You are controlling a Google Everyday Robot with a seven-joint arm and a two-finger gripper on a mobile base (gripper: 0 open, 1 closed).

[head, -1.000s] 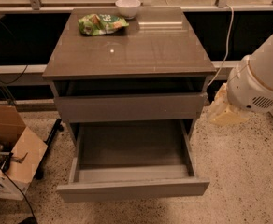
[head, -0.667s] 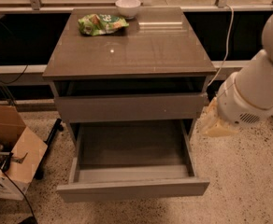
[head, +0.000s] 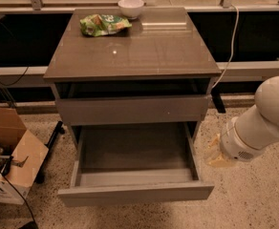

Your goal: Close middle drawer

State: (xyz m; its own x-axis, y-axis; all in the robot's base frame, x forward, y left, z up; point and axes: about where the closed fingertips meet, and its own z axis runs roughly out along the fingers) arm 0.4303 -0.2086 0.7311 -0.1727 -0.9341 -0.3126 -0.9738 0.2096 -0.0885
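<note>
The middle drawer (head: 134, 192) is pulled far out of the grey-brown cabinet (head: 130, 51), and its bare grey inside (head: 132, 149) shows. Its plain flat front faces me at the bottom of the camera view. Above it sits the taller uppermost front (head: 132, 109) with a tiny white speck. The lowest front is hidden under the open drawer. My gripper (head: 217, 152), with pale yellow fingers on a white arm (head: 263, 120), hangs to the right of the open drawer, beside its right side wall and apart from it. It holds nothing that I can see.
A white bowl (head: 130, 7) and a green snack bag (head: 103, 25) lie on the cabinet top. An open cardboard box (head: 10, 151) stands on the floor at left. A white cable (head: 231, 42) hangs behind at right. Speckled floor (head: 254, 199) lies in front.
My arm and gripper have moved down along the cabinet's right side, from level with the uppermost front to level with the open drawer. The drawer has not moved.
</note>
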